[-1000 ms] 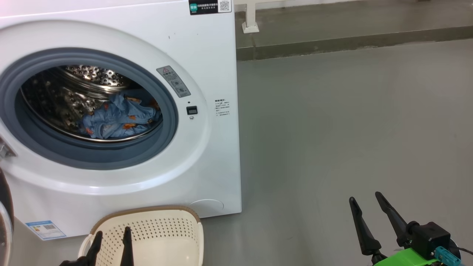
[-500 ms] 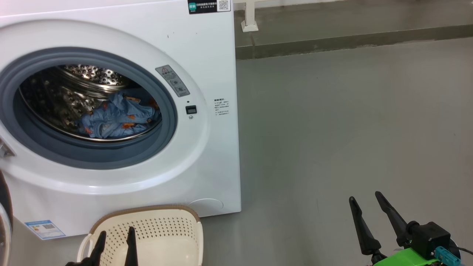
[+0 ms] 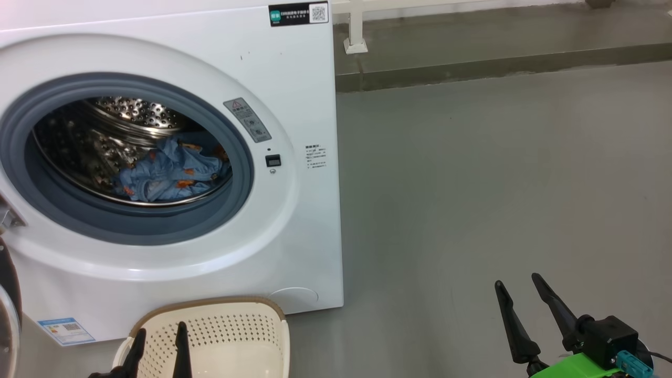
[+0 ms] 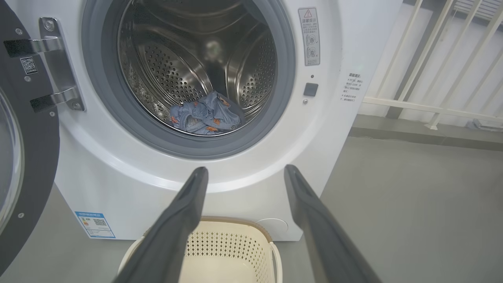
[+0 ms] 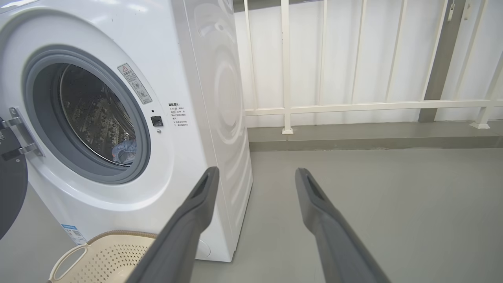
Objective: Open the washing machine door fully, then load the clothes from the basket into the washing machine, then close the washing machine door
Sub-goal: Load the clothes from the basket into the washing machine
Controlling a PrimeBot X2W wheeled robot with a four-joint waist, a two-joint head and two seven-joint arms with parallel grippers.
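The white washing machine (image 3: 294,105) stands at the left with its drum open. The washing machine door (image 4: 35,157), a black ring, hangs swung out on its hinge at the far left (image 3: 6,294). The light blue clothes (image 3: 168,173) lie in a heap inside the steel drum (image 4: 204,116) (image 5: 125,151). The cream basket (image 3: 226,336) sits on the floor before the machine, and the part of its inside in view is bare (image 4: 228,251). My left gripper (image 3: 160,338) hovers open over the basket (image 4: 245,169). My right gripper (image 3: 517,281) is open above bare floor, right of the machine (image 5: 256,172).
Grey floor (image 3: 499,157) spreads to the right of the machine. A low step (image 3: 472,65) and a white railing (image 5: 353,106) run along the back. The swung-out door takes up the space left of the basket.
The whole head picture has shifted slightly downward, so the camera moved. Both grippers stay open and in about the same places; the clothes lie unchanged in the drum.
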